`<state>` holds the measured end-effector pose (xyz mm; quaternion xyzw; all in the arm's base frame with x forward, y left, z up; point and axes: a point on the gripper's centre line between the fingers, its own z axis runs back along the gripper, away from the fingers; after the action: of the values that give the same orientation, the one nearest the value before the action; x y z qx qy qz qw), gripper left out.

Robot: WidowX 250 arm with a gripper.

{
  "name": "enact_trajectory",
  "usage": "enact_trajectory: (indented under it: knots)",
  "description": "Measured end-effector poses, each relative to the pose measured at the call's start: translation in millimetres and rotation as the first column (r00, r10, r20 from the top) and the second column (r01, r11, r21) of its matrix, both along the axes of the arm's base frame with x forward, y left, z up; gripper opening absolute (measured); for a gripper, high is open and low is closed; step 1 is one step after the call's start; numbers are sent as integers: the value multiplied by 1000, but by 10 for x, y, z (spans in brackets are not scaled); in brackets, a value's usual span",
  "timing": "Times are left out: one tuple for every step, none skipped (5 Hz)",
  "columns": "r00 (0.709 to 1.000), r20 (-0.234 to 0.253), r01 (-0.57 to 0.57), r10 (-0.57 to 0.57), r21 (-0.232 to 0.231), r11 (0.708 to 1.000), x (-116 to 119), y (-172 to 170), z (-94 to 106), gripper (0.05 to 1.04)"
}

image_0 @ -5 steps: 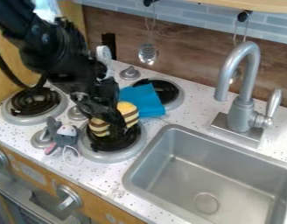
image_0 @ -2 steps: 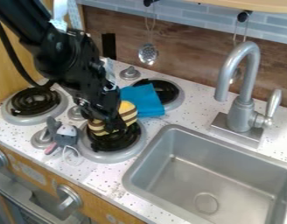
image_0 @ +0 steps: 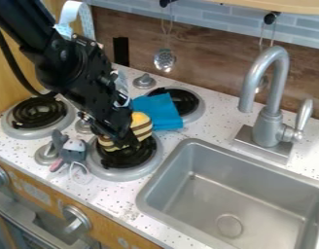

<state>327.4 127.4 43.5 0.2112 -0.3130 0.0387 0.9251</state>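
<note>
Black gripper (image_0: 128, 141) at striped toy (image_0: 142, 125) on burner (image_0: 128, 158) | spread or pinching: cannot tell | possible toppling, by sideways push

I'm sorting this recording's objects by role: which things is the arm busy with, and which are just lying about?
At the arm:
- black gripper, right at the toy
- yellow-and-brown striped toy, on the front burner

Lying about:
- blue cloth, behind the toy
- grey mouse toy, beside that burner
</note>
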Motion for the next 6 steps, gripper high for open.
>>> enact_trajectory:
  knots:
    - [1000,13,-14,14,-27,1000,-22,57,32,532]
    - [998,31,-52,53,-34,998,-26,148,125,532]
    - [992,95,-86,88,-21,996,22,220,409,532]
    - [972,180,-149,154,-41,988,12,349,717,532]
    - [931,230,-291,285,-7,957,-109,698,903,532]
    - [875,261,-432,409,38,901,-231,1077,992,532]
